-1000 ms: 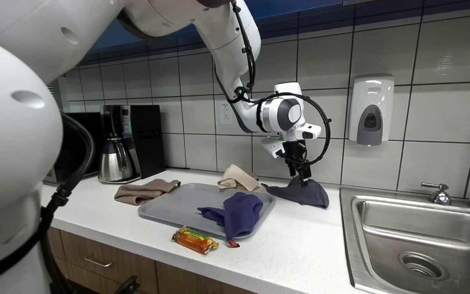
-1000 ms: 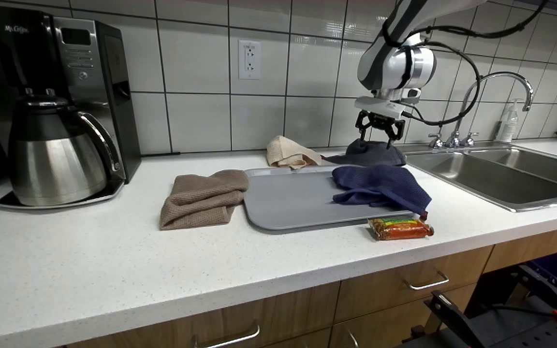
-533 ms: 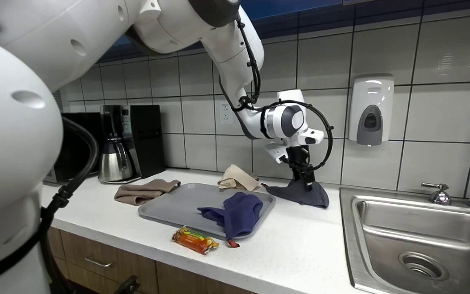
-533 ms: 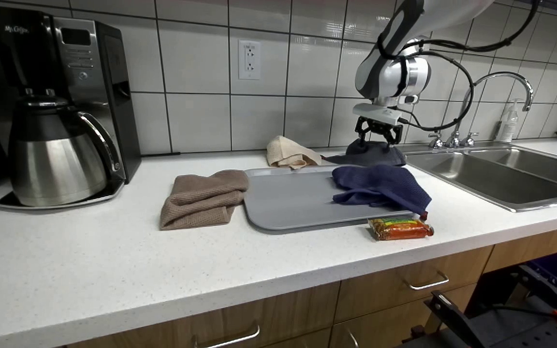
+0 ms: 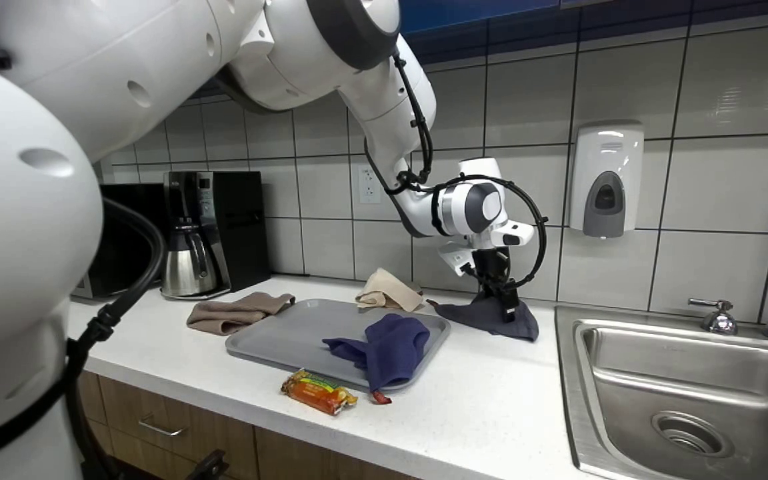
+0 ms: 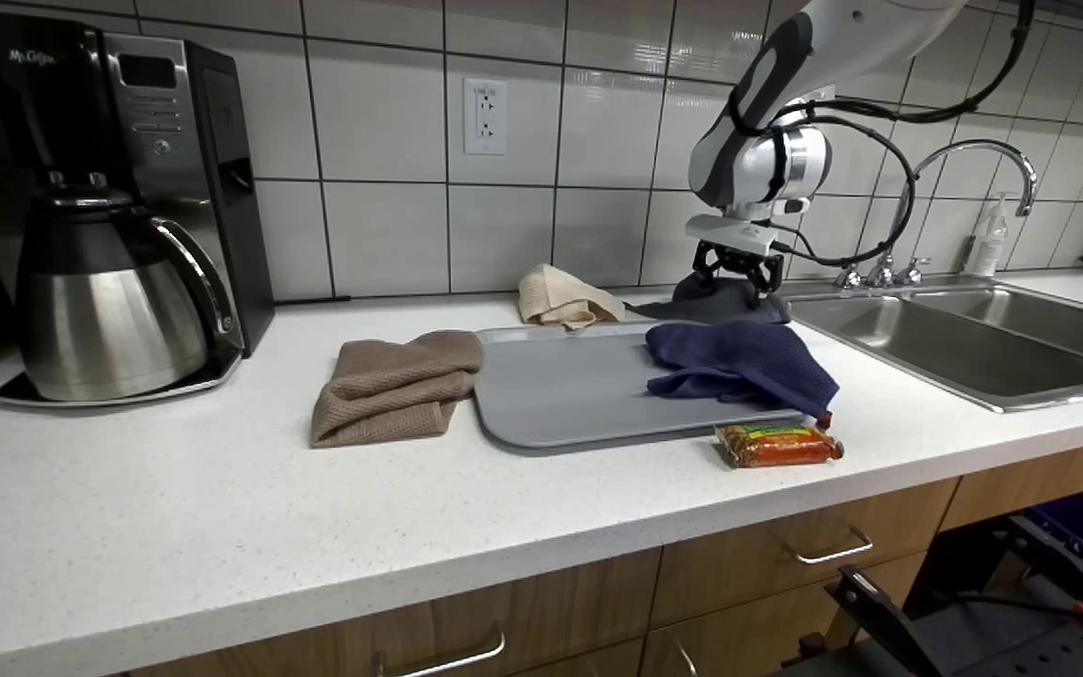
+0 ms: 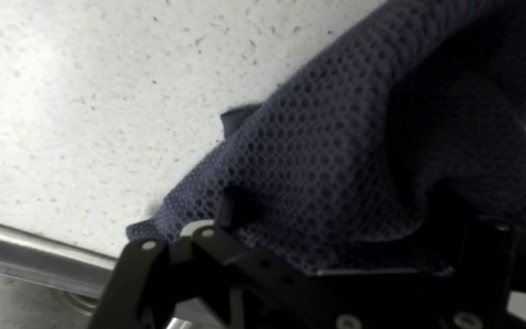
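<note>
White tiles (image 5: 627, 87) line the wall behind your pale speckled counter (image 5: 491, 413), with a steel sink (image 5: 574, 373) at the lower right of an exterior view and a soap dispenser (image 5: 607, 153) on the wall above. Your gripper (image 6: 737, 282) points down, right of center in both exterior views, its fingers spread wide astride the dark gray cloth (image 7: 318, 160). That cloth lies crumpled on the counter near the sink; in the wrist view you see it fill the center and right of the frame, bunched between the fingers. Whether both fingers touch it, you cannot tell.

Left of it in both exterior views, a beige cloth (image 5: 387, 293) sits at the far edge of a gray tray (image 5: 304, 333). You have a blue cloth (image 5: 394, 347) draped over the tray's right part, an orange packet (image 5: 317, 392) lying just in front, a brown cloth (image 5: 241, 313) at the tray's left edge, and a coffee maker (image 6: 156, 155) toward the left of the frame.
</note>
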Motion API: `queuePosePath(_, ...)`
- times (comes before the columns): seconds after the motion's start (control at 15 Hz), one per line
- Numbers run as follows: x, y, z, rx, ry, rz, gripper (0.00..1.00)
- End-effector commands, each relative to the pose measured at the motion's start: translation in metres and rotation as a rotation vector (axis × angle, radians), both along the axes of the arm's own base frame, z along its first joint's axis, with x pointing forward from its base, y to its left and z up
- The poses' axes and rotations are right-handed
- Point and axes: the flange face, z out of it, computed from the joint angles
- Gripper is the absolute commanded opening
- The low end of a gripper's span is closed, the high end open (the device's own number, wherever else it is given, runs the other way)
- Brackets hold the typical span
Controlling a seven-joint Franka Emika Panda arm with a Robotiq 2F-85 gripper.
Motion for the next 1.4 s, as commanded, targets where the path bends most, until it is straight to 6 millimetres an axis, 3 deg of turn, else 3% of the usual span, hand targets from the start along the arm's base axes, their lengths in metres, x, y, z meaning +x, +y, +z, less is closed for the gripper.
queuePosePath(0.0,0.009,-0.003,-0.002,-0.004,0.021,-0.025,1.00)
queuePosePath(0.07,0.010,-0.003,-0.003,-0.003,0.022,-0.024,1.00)
queuePosePath(0.13,0.010,-0.003,-0.003,-0.003,0.021,-0.021,0.75)
queuePosePath(0.27,0.011,-0.004,-0.004,-0.006,0.020,-0.020,0.68)
queuePosePath(0.8,0.010,-0.005,0.000,-0.008,0.012,-0.016,0.05)
queuePosePath(0.93,0.009,-0.006,0.002,-0.007,0.007,-0.015,0.00)
queuePosePath(1.33,0.002,-0.009,0.012,-0.001,-0.011,-0.011,0.02)
